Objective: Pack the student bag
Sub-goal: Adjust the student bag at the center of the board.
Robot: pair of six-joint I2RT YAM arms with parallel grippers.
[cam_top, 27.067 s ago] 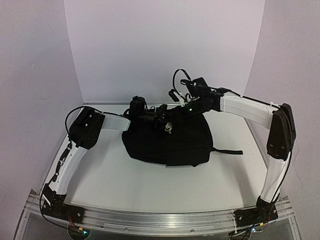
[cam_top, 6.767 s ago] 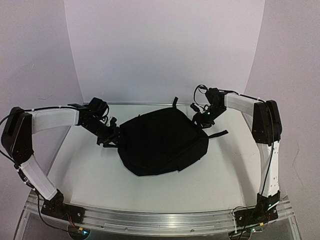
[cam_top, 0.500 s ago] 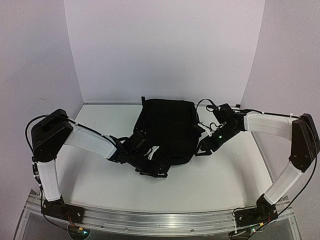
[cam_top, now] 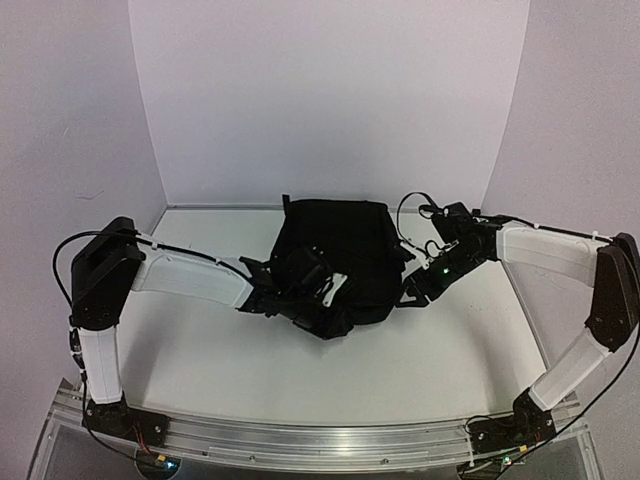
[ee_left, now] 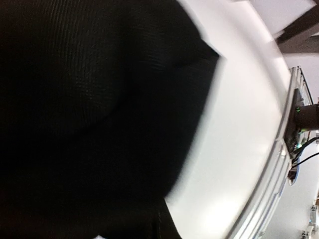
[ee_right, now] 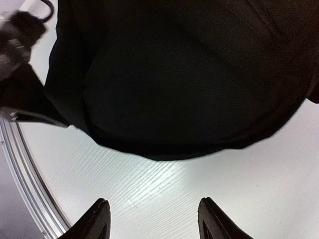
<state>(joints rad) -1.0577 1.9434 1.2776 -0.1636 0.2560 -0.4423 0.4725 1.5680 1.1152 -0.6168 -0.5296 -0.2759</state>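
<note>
Top view: bag [cam_top: 340, 235] lies on the table [cam_top: 430, 360], centre. My left tool [cam_top: 318, 292] is clenched at its near edge; I cannot tell whether fabric is caught. Right tool [ee_right: 152, 211] released, beside the bag. Risk: an empty pinch, or a pull dragging the whole bag.

The left end effector [cam_top: 318, 288] vanishes against the black backpack [cam_top: 345, 240]; its wrist view is blurred, fabric cut by the edges.
</note>
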